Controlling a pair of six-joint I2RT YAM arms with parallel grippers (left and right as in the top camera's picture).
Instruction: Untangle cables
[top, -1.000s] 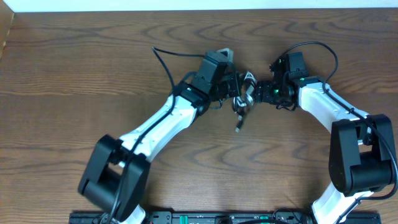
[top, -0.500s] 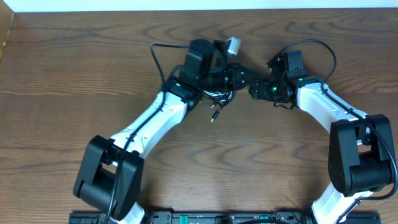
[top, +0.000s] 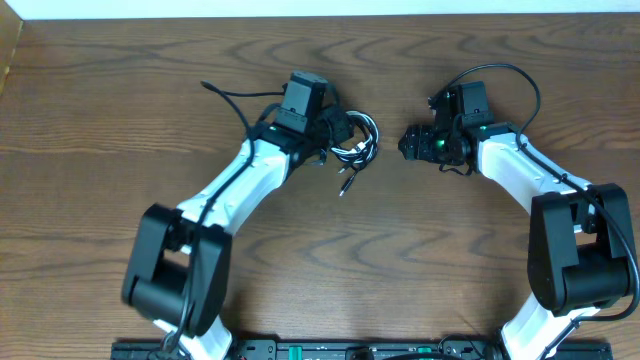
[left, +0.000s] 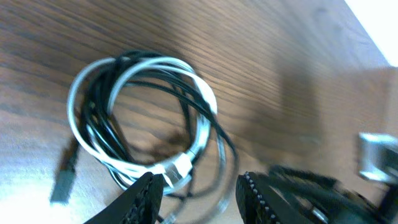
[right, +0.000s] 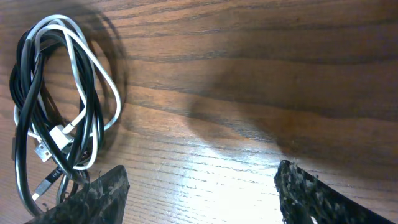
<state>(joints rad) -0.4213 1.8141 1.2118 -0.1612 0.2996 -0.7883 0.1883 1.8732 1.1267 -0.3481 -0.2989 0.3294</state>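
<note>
Black cable (right: 20, 143) and white cable (right: 107, 81) are coiled together on the table (top: 120, 100), at 9 o'clock from the right gripper (right: 199, 171). That gripper and the left gripper (left: 199, 180) are spread apart and empty. The cords are judged light and limp. The loose plug end (top: 345, 183), at 6 o'clock of the coil, is best gripped.

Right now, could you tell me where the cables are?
In the overhead view the cables lie coiled together on the table, slightly right of centre, right by the left jaws and well apart from the right jaws.
</note>
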